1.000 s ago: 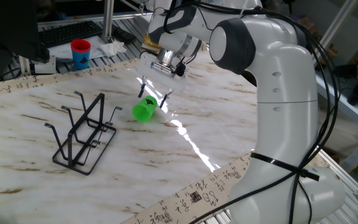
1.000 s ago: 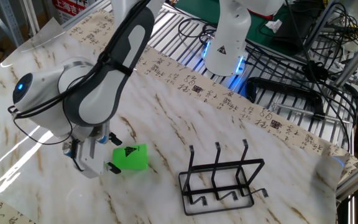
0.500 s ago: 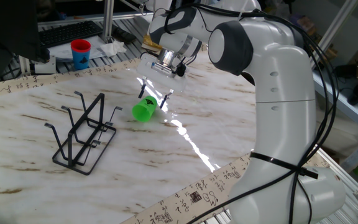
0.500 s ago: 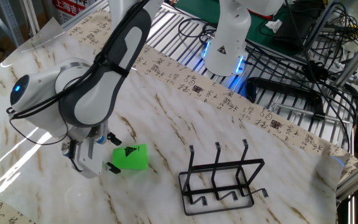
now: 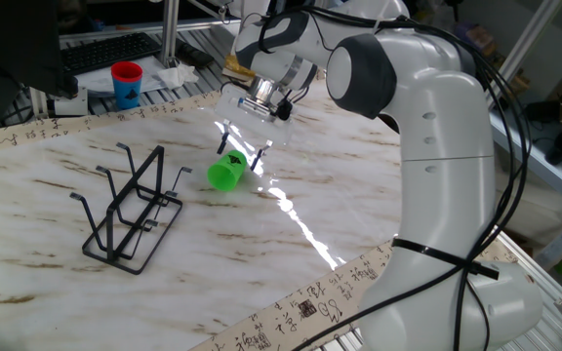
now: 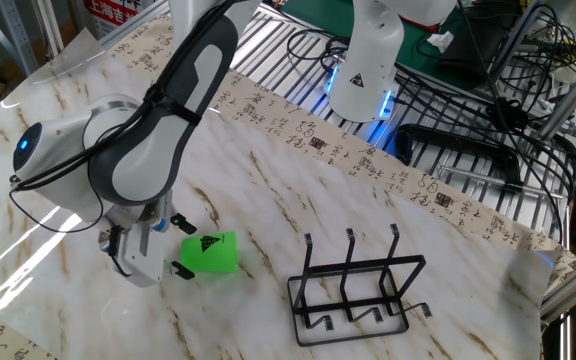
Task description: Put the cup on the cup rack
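The green cup (image 5: 225,175) lies on its side on the marble table, right of the black wire cup rack (image 5: 131,209). My gripper (image 5: 243,150) is down at the cup's closed end, open, with one finger on each side of it and a small gap showing. In the other fixed view the cup (image 6: 211,252) lies left of the rack (image 6: 356,291), and the gripper (image 6: 180,247) straddles the cup's left end. The rack's pegs hold nothing.
A red cup with a blue band (image 5: 126,84) stands at the back beyond the table edge, beside a keyboard (image 5: 105,51). A second robot base (image 6: 366,70) and cables (image 6: 488,120) sit past the far edge.
The arm's upper part has shifted slightly left in the other fixed view. The gripper and the cup stay where they were.
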`<state>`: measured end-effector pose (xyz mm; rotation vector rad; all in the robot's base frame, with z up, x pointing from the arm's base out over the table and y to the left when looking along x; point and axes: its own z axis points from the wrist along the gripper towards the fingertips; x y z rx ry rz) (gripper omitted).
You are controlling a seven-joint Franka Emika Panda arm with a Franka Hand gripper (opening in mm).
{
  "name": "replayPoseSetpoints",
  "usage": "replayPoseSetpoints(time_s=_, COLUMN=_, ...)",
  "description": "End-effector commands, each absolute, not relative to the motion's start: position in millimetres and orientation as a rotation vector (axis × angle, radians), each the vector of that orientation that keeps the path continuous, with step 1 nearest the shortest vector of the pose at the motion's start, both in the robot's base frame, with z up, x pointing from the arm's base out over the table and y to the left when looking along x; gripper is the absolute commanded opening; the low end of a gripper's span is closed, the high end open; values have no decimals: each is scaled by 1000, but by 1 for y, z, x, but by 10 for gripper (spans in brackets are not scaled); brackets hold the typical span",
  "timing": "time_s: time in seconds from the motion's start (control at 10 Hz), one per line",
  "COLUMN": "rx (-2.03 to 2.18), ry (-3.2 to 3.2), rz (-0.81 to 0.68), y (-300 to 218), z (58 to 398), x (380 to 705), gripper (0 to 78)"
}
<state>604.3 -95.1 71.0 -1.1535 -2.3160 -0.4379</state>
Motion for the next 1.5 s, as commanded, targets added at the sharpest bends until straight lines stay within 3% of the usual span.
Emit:
replayPoseSetpoints(time_s=0.1, rx=-1152, ry=-2314, rz=-448, y=-96, z=72, x=605, gripper=774)
replayPoseSetpoints(time_s=0.8, rx=-1152, ry=-2309, rz=-470, y=-96, z=72, x=603, gripper=774)
replayPoseSetpoints(time_s=0.9, rx=-1152, ry=-2309, rz=-470, y=-96, z=72, x=603, gripper=12)
replayPoseSetpoints(time_s=1.5, rx=-1152, ry=-2309, rz=-470, y=-96, z=72, x=603, gripper=12)
